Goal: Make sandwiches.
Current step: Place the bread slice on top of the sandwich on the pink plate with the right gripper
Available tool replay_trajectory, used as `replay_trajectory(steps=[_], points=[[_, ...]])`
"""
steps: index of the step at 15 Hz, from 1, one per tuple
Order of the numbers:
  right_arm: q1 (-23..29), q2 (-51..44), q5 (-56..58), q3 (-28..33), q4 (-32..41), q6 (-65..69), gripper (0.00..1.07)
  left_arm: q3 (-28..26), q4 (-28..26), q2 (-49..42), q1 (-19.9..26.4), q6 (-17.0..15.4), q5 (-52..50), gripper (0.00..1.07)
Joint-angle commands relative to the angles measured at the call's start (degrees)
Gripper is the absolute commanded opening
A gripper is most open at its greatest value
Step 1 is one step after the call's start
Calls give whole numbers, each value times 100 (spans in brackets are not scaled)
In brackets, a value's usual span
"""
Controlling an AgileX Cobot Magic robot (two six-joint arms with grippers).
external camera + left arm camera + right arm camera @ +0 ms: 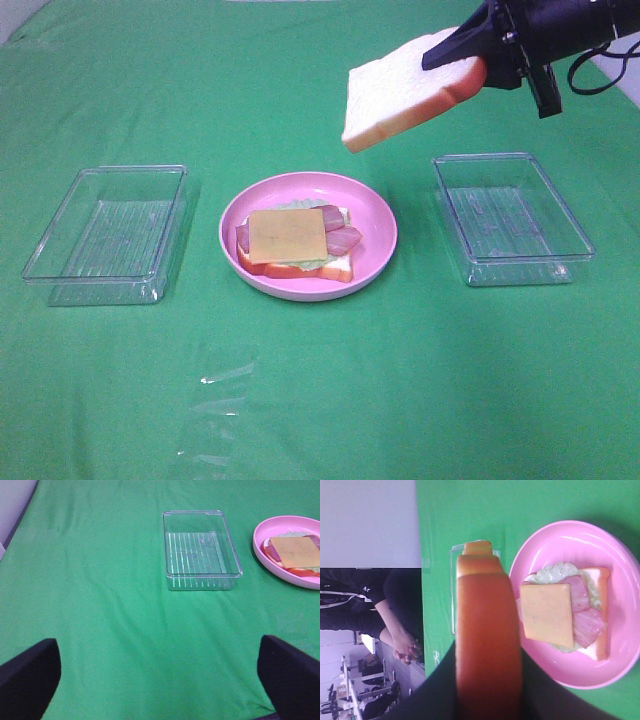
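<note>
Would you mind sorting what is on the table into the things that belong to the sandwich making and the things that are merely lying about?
Belongs to the job:
- bread slice, held in the right gripper
- open sandwich stack: bread, lettuce, bacon, cheese on top
- pink plate under the stack

Lying about:
- left clear tray
- right clear tray
- green cloth

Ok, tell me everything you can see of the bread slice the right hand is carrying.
The bread slice is a square toy piece, white on its face with an orange-brown crust, foam-like in look. The right hand grips it by one crust edge, holding it in the air and tilted, its free corner lowest. It hangs beyond the pink plate, between plate and right tray, touching nothing else.
</note>
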Motion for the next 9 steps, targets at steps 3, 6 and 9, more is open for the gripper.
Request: replay_trajectory(steps=[3, 6, 9], points=[[693, 281, -521, 258, 647, -733, 0, 0, 11, -120, 11, -17, -34, 100], [1169, 722, -773, 252, 1146, -1020, 0, 0, 11, -120, 11, -17, -34, 100], [1404, 1289, -808, 252, 2005, -1650, 0, 0, 11, -120, 11, -17, -34, 100]])
